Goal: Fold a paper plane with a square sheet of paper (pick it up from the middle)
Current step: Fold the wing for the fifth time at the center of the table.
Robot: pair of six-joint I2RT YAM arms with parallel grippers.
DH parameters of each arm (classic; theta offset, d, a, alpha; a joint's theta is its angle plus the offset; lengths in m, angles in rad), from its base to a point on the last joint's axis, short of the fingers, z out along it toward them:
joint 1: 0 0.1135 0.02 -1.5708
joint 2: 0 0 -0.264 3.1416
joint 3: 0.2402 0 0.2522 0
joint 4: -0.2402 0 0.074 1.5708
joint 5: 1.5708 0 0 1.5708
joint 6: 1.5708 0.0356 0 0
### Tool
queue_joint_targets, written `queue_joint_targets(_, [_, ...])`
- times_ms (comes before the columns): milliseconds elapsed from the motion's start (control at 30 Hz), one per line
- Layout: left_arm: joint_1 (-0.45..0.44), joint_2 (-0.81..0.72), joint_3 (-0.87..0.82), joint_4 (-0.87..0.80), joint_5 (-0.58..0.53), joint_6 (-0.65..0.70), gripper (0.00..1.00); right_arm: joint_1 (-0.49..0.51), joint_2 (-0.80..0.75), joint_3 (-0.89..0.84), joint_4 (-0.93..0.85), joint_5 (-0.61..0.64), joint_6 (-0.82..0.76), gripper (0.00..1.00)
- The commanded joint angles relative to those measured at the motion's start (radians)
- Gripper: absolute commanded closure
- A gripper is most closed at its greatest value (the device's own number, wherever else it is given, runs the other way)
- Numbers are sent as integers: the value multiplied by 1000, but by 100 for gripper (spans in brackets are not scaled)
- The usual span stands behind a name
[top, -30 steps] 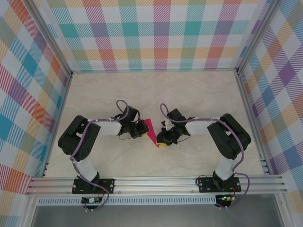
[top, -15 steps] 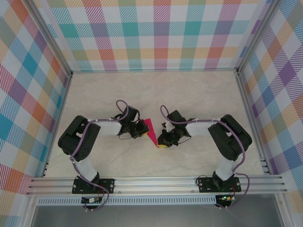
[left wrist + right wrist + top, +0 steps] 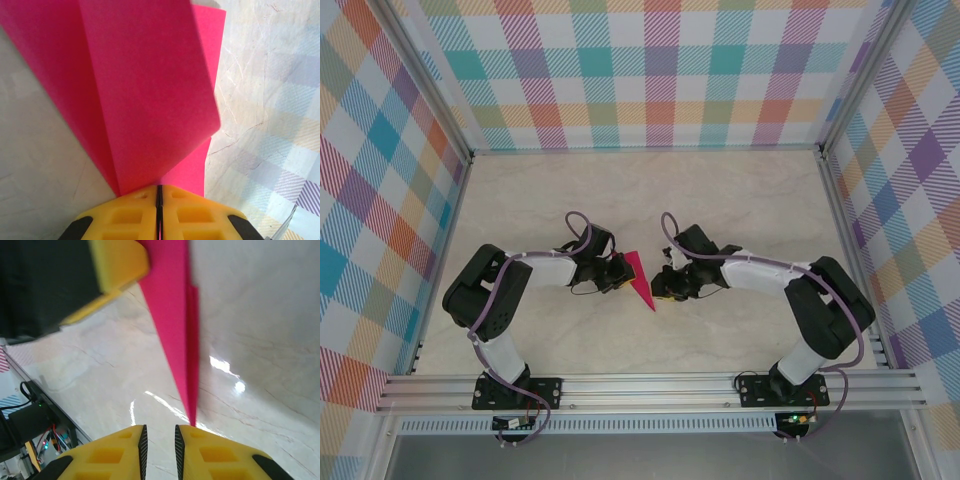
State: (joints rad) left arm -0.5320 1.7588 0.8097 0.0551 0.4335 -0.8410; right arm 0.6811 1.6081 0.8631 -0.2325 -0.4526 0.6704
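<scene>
The square sheet of paper is folded into a narrow magenta-pink paper plane (image 3: 642, 276) that hangs between the two arms, its point toward the near edge. My left gripper (image 3: 621, 272) is shut on it. In the left wrist view the folded wings (image 3: 150, 90) fan out from the closed left gripper (image 3: 160, 192). My right gripper (image 3: 661, 289) sits just right of the point. Its jaws stand a little apart with nothing between them. The plane's tip (image 3: 186, 385) ends beside the right-hand finger (image 3: 215, 447), outside the gap of the right gripper (image 3: 159, 432).
The marble-patterned table (image 3: 720, 200) stretches behind both grippers. Plaid walls (image 3: 650, 70) close it in at the back and both sides. An aluminium rail (image 3: 650, 388) carries the arm bases along the near edge. The left gripper's yellow finger (image 3: 117, 262) shows above the right gripper.
The right gripper's jaws have parted and let go of the plane's tip. The right arm's elbow has swung out to the right. The left arm has held still.
</scene>
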Motion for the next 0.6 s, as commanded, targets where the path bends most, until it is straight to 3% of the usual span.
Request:
queue_joint_targets(0, [-8,49,-23,-69,-42,3,90,8,36,47,-5,-3,-26,77])
queue_joint_targets(300, [-8,52,-18,-71,-40,5,90,24,220,146,63,-70,-14,83])
queue_joint_targets(567, [-8,52,-21,-75,-42,4,90,26,267,122,106,-115,-5,84])
